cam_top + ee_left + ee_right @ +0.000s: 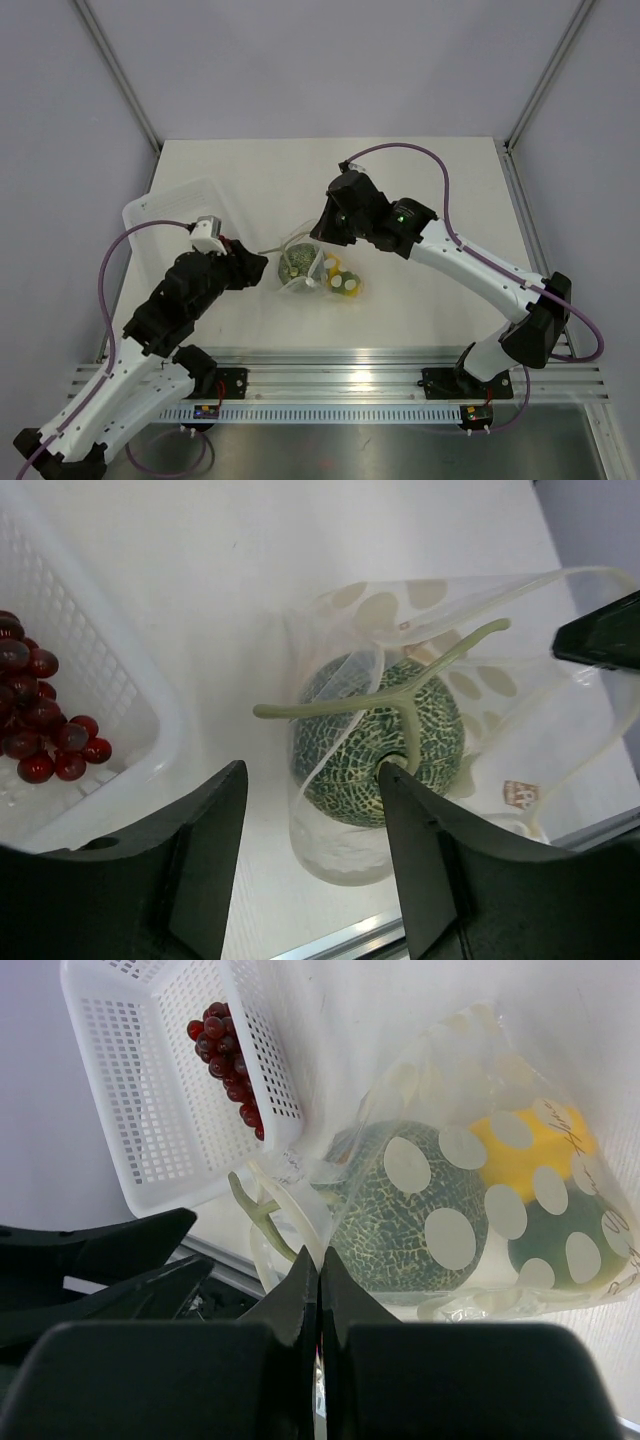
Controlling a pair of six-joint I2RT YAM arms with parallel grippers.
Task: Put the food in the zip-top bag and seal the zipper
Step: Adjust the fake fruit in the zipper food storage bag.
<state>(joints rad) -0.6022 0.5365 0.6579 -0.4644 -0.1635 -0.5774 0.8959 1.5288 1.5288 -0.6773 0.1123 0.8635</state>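
The zip-top bag [318, 272] lies mid-table, clear with cream dots [450, 1237]. A netted grey-green fruit [385, 742] sits in the bag's mouth, and its thin stem [375, 702] pokes out. Deeper inside are the yellow fruit [528, 1140] and a dark green one [553, 1243]. My right gripper [320, 1260] is shut on the bag's mouth edge by the pale zipper strip [290, 1200], holding it up. My left gripper [312, 830] stands open just in front of the mouth. Its right finger [440, 850] is close against the netted fruit, and nothing is held between the fingers.
A white perforated basket [180, 200] stands left of the bag, with dark red grapes [228, 1052] in it. The basket's wall [120, 680] is close beside my left finger. The table's metal front rail [340, 360] runs just below the bag.
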